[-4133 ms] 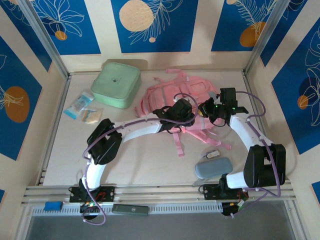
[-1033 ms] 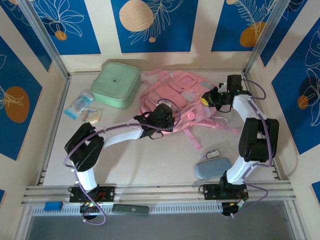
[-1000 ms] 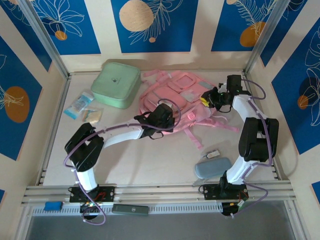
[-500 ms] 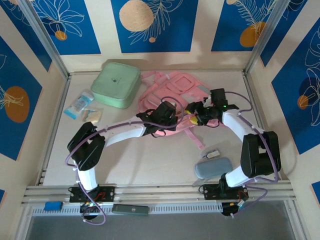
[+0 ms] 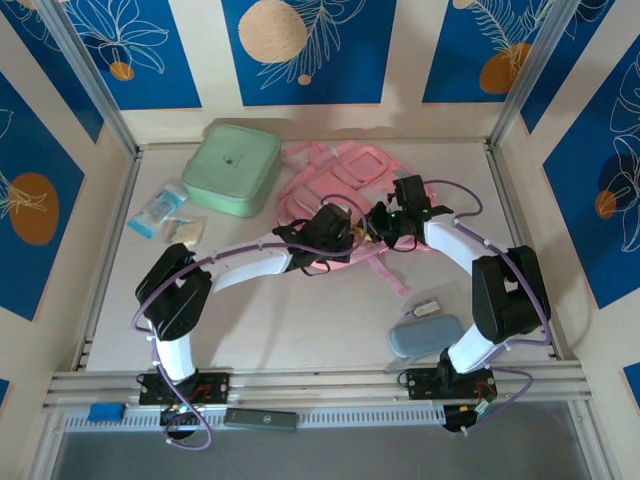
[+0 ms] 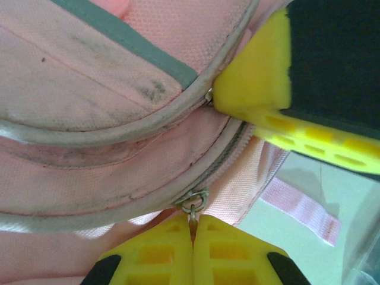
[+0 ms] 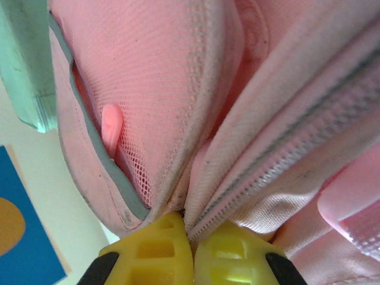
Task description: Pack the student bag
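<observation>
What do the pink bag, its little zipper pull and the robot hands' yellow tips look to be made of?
The student bag: woven synthetic cloth, probably nylon or polyester, matte; visible weave, stitching, a mesh pocket. The zipper pull: grey metal, slightly shiny. The yellow fingertips: seemingly moulded plastic, matte, with ribbed hollows.

High view, two close-ups.
Top camera looks down on the pink bag (image 5: 335,180) from behind; both wrist cameras sit right against it.

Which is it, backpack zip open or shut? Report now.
Partly open: the zip on the backpack has its rows of teeth apart between the pull and the right gripper. The right gripper is shut on the backpack beside it.
</observation>
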Available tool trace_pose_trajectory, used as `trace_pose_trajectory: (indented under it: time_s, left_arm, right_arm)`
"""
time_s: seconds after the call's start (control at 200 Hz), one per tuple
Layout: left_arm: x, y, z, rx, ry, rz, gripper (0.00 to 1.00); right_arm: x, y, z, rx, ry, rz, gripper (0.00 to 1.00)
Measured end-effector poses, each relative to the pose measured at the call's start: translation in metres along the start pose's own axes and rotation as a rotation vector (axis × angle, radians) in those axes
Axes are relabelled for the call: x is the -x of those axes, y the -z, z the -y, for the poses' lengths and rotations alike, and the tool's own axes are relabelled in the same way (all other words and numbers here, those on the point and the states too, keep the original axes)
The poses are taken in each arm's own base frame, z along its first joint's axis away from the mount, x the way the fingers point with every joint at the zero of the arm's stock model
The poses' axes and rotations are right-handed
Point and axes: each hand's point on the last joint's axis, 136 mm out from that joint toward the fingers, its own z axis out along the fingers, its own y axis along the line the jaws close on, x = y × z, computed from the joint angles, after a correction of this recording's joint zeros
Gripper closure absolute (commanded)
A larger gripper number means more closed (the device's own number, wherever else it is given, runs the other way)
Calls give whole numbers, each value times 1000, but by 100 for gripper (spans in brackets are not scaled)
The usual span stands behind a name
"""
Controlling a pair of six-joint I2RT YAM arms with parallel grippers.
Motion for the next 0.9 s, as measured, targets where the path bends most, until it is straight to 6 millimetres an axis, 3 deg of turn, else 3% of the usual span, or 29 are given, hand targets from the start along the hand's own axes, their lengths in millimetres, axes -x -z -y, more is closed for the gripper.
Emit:
trace_pose_trajectory:
  time_s: [0.22, 0.45, 0.55, 0.72, 0.785, 0.9]
  left_arm:
    - [-9, 19, -20, 6, -27, -10, 100]
    - [-17, 15, -13, -59, -54, -49, 100]
    - [-21, 6, -15, -61, -58, -64, 86]
    - [-29, -8, -18, -49, -82, -87, 77]
    - [-30, -13, -19, -49, -82, -88, 79]
    - [-31, -17, -21, -40, -90, -87, 95]
  right_arm:
    - [12, 26, 19, 21, 19, -60, 100]
    - [15, 35, 21, 10, 56, -66, 100]
    - [15, 35, 21, 4, 64, -63, 100]
    - [15, 35, 21, -1, 69, -58, 100]
    - [14, 35, 20, -3, 73, -55, 100]
    - [14, 35, 20, -3, 77, -55, 100]
